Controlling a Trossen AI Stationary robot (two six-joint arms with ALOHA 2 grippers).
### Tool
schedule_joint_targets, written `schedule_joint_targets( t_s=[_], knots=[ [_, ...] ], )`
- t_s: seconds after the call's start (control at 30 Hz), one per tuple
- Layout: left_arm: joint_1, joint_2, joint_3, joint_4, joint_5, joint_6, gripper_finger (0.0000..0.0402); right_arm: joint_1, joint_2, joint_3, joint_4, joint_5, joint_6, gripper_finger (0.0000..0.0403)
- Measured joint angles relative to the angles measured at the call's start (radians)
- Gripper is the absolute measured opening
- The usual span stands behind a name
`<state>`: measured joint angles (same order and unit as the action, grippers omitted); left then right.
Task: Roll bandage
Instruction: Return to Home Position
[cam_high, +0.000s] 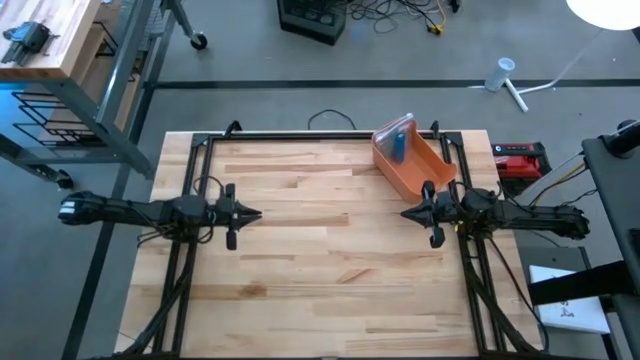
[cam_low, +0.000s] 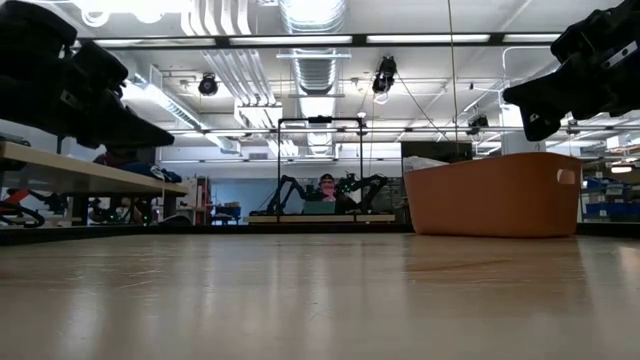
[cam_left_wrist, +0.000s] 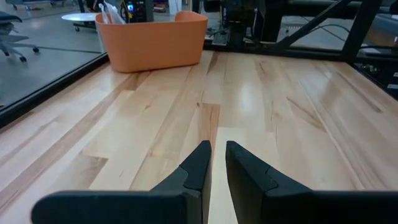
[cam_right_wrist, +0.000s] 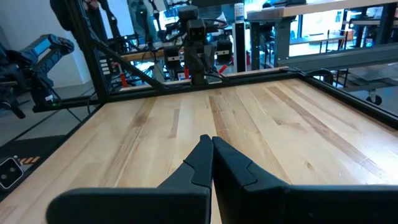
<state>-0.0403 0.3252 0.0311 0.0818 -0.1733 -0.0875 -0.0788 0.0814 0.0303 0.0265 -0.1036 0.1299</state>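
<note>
No bandage shows on the table in any view. My left gripper (cam_high: 258, 213) hovers over the table's left part and points toward the right edge. Its fingers (cam_left_wrist: 217, 146) stand a narrow gap apart with nothing between them. My right gripper (cam_high: 404, 213) hovers over the right part, facing the left one. Its fingers (cam_right_wrist: 212, 140) are shut with the tips together and hold nothing. Both hang clear above the wooden table top (cam_high: 320, 270).
An orange bin (cam_high: 385, 172) stands at the far right of the table, just beyond my right gripper, with a blue thing (cam_high: 398, 146) upright inside it. A black frame (cam_high: 300, 135) runs along the table's far edge and sides. Bare wood lies between the grippers.
</note>
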Motion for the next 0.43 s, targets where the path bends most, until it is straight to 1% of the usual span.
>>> schedule_joint_targets(
  t_s=[0.43],
  knots=[
    [0.0,0.042,0.0,0.0,0.0,0.0,0.0039,0.0,0.0,0.0,0.0,0.0,0.0,0.0]
  ],
)
